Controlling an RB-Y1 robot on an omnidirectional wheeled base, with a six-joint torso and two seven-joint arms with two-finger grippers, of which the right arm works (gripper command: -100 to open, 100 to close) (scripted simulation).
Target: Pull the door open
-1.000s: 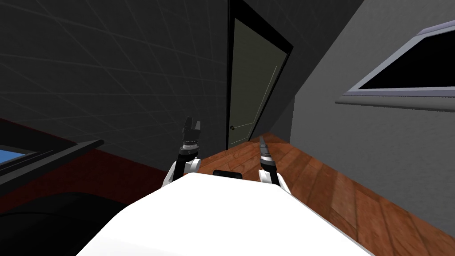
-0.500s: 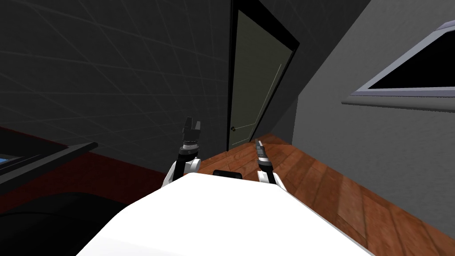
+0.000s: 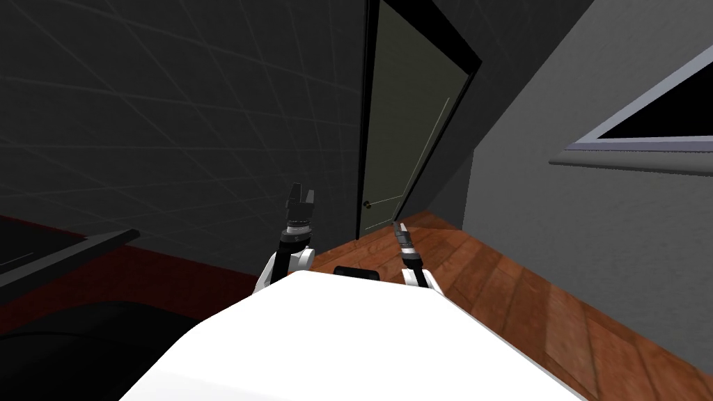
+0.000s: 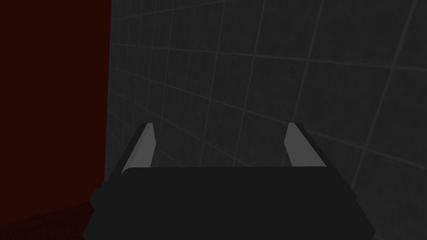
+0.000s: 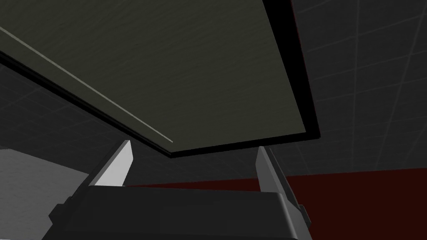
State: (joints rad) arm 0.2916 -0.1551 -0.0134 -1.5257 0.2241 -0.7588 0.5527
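Observation:
An olive-grey door (image 3: 400, 118) stands shut in a black frame at the end of the dark tiled wall. Its small dark knob (image 3: 366, 204) sits low on its left edge. My right gripper (image 3: 397, 227) is open, held out over the wooden floor, short of the door and a little right of the knob. In the right wrist view the right gripper (image 5: 194, 152) has nothing between its fingers and the door's panel (image 5: 167, 62) lies beyond them. My left gripper (image 3: 301, 195) is raised before the tiled wall, and in the left wrist view the left gripper (image 4: 219, 133) is open and empty.
A grey wall (image 3: 557, 230) with a pale-framed window (image 3: 627, 150) showing black closes in on the right. Reddish wooden floor (image 3: 501, 278) runs to the door. A dark counter edge (image 3: 63, 254) lies at the left, over a dark red band.
The whole head view has shifted: the door looms larger and the counter at the left has slid outward, so I have moved nearer. My right gripper has swung slightly left toward the knob.

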